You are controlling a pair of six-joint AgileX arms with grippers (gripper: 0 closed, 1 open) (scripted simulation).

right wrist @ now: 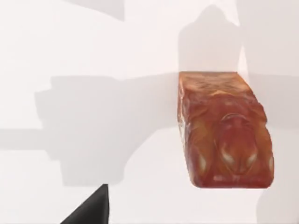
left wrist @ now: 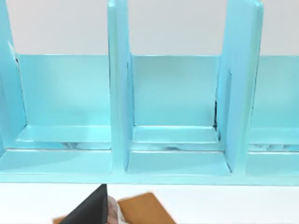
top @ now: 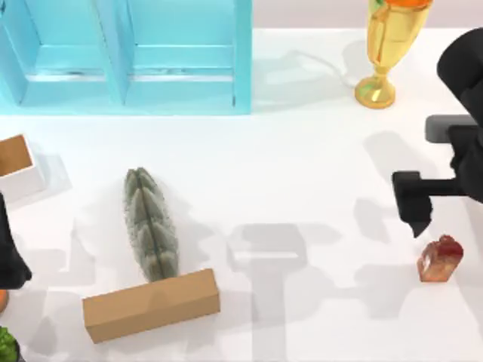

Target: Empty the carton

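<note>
Small reddish-brown block sits lower right near table edge (top: 317,332), bare table around; our right gripper (top: 419,220) just above-left, finger state unclear. Left arm (top: 11,256) parked far left.

You see a white tabletop (top: 302,166) under bright light, soft grey shadows across it, and a turquoise shelf unit (top: 128,56) at the frame's upper left.
</note>
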